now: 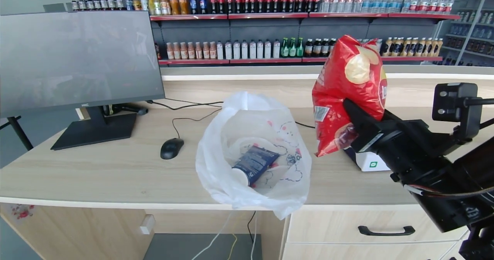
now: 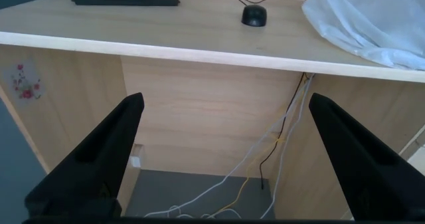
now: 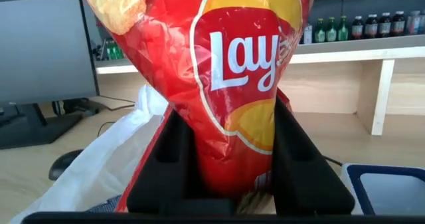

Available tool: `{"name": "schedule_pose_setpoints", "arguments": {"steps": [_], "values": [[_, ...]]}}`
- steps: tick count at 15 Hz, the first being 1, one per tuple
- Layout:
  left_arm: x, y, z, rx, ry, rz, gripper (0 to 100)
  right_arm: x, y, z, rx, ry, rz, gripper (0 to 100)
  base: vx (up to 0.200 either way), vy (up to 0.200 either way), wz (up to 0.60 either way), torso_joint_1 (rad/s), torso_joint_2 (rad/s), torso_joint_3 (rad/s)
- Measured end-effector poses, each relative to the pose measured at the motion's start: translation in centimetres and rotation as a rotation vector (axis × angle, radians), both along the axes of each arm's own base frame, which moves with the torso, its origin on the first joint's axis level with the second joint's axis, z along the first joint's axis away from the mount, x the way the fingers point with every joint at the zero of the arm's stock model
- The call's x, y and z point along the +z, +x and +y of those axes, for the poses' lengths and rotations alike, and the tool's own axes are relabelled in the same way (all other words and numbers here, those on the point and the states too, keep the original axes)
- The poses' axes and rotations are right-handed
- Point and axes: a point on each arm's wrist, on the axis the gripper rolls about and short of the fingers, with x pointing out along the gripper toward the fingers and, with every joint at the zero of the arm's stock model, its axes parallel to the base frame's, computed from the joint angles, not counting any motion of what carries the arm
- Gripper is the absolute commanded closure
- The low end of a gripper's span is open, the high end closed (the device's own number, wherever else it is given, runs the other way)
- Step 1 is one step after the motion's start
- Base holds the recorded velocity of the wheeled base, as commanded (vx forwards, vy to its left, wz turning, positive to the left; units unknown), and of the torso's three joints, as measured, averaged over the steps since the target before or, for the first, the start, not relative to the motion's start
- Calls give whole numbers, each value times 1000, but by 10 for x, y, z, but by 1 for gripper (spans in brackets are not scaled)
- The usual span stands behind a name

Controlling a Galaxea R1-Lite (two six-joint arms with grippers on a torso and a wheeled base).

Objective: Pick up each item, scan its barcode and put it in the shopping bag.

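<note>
My right gripper (image 1: 353, 117) is shut on a red bag of chips (image 1: 349, 92) and holds it in the air, right of the white shopping bag (image 1: 252, 152) and above the white scanner box (image 1: 368, 160). In the right wrist view the chips bag (image 3: 226, 84) is squeezed between the two black fingers (image 3: 166, 157). The shopping bag stands open on the counter with a dark blue packet (image 1: 254, 163) lying inside. My left gripper (image 2: 222, 157) is open, low in front of the counter, at about the height of the counter edge (image 2: 199, 54).
A monitor (image 1: 77, 59) stands at the counter's back left, with a black mouse (image 1: 171, 148) and cables beside it. Drink shelves (image 1: 270, 17) line the back wall. A drawer with a black handle (image 1: 386, 231) sits under the counter on the right.
</note>
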Motion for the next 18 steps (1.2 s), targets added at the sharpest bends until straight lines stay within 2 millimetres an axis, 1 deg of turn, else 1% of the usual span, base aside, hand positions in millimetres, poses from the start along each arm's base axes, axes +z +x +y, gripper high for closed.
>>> {"name": "schedule_pose_setpoints", "arguments": {"steps": [6,10,12,14,16,18], "values": [[0,0,0,0,1,0,0,-1,-5,-1,6,-8,2,100,0,200,0,3,2,2],[0,0,0,-2,8,0,0,6,-5,1,18,24,-19,100,0,0,0,0,0,0],[0,0,0,-1,9,0,0,6,-7,-1,18,32,-15,100,200,0,0,2,2,0],[0,0,0,-2,16,0,0,0,-11,-2,29,30,13,100,200,0,0,-10,-2,5],[0,0,0,-3,15,0,0,-1,-13,-2,37,30,17,100,200,0,0,7,7,-2],[0,0,0,-2,13,0,0,-5,-16,0,50,21,32,100,0,0,0,0,0,0]]}}
